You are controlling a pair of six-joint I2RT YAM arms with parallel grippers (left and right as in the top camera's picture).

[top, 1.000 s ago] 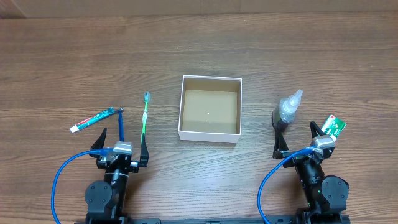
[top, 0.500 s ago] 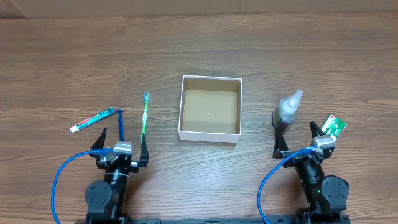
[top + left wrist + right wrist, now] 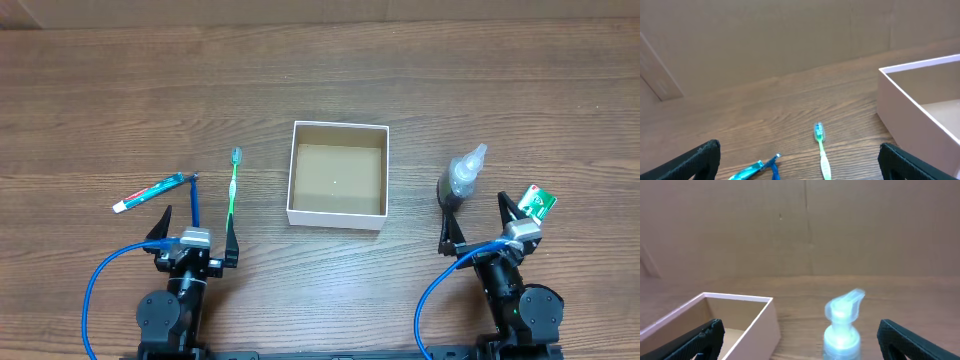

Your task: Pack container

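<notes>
Container (image 3: 336,216): a square, shallow box with white walls and a brown floor, nothing inside, at the middle of the wooden table (image 3: 120,90), between the two arms and ahead of them.
Container, wrist views: the left wrist camera catches only a corner and one pale wall (image 3: 900,107) at its right edge; the right wrist camera shows a corner (image 3: 762,325) at lower left.
Green toothbrush (image 3: 232,190): flat on the table just left of the container, head pointing away from the robot; the left wrist view shows it too (image 3: 822,155).
Blue stick-like item (image 3: 194,200): left of the green toothbrush; too thin to name.
Toothpaste tube (image 3: 150,193): further left, lying at a slant, its tip near the blue item.
Clear pump bottle (image 3: 463,175): right of the container; blurred and close in the right wrist view (image 3: 842,325).
Green packet (image 3: 537,202): far right, seen only from overhead.
Left gripper (image 3: 198,215): fingers spread wide, holding nothing.
Right gripper (image 3: 476,212): fingers spread wide, holding nothing, just behind the bottle.
</notes>
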